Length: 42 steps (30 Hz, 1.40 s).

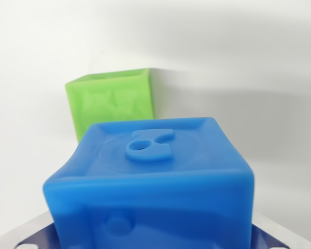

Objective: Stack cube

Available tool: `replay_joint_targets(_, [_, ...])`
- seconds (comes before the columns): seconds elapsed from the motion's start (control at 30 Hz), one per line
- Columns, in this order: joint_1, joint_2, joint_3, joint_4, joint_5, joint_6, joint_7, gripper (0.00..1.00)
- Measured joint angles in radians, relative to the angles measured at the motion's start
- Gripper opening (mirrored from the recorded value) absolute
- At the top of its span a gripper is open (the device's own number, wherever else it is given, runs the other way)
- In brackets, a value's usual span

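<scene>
The finger tips [36,239] are peeking out at the bottom corners, and they seem to be squeezing the blue cube [155,181], filling the view up close. The green cube [111,104] is sitting just behind it. To stack well, lift blue higher, line it up, lower slowly. I am counting two cubes: one blue, one green.
</scene>
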Motion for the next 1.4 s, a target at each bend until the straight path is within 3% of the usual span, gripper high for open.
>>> replay_joint_targets(0.53, [0.036,0.014,0.022,0.042,-0.005,-0.027,-0.036,0.00])
replay_joint_targets(0.6, [0.039,0.024,0.022,0.045,-0.011,-0.021,-0.036,0.00])
replay_joint_targets(1.1, [0.042,0.154,0.008,0.052,-0.060,0.090,-0.006,0.00])
replay_joint_targets(1.4, [0.048,0.198,-0.002,0.058,-0.079,0.128,0.008,0.00])
